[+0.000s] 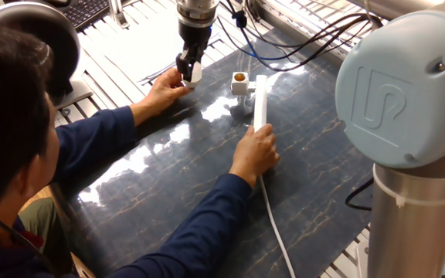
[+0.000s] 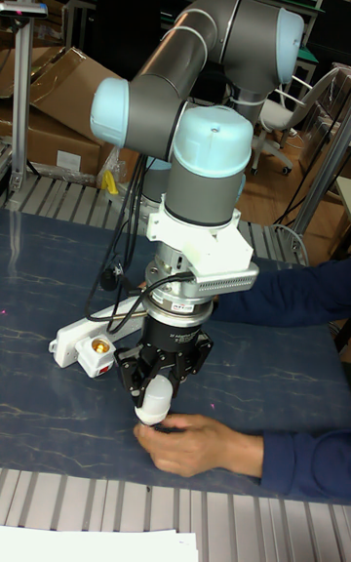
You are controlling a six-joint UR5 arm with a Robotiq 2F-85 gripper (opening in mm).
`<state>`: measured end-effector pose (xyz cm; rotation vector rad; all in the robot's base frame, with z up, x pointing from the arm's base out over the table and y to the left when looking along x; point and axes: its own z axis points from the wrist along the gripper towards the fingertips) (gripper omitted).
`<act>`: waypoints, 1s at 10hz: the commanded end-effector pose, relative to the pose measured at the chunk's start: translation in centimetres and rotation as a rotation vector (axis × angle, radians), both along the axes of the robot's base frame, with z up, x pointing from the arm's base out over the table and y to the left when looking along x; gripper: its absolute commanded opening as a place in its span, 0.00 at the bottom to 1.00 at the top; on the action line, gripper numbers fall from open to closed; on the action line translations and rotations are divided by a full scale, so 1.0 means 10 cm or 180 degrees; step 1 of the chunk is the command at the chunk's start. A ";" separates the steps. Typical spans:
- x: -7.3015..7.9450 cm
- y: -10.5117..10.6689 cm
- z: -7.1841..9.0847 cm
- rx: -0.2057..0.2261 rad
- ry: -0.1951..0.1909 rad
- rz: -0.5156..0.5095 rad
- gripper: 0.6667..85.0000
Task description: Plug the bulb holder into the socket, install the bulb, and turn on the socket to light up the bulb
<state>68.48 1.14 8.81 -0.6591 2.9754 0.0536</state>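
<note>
White bulb is sitting clamped in the gripper, a hand touching beneath it; holder is sitting in the socket.

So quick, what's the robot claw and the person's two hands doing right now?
Gripper: shut on the small white round-domed bulb.
Hand by the bulb: touching it from below.
Other hand: resting on the long white power strip.

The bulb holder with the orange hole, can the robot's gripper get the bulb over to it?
Probably yes. The gripper is shut on the bulb, and the bulb holder sits plugged into the socket, its opening uncovered. The person's hand is beside the bulb, not between.
</note>
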 end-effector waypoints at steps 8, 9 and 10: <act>-0.27 -0.34 0.40 -0.0148 0.0082 0.0252 0.00; -0.29 -0.39 0.45 -0.0174 0.0043 0.0304 0.00; -0.30 -0.47 0.51 -0.0242 0.0000 0.0395 0.00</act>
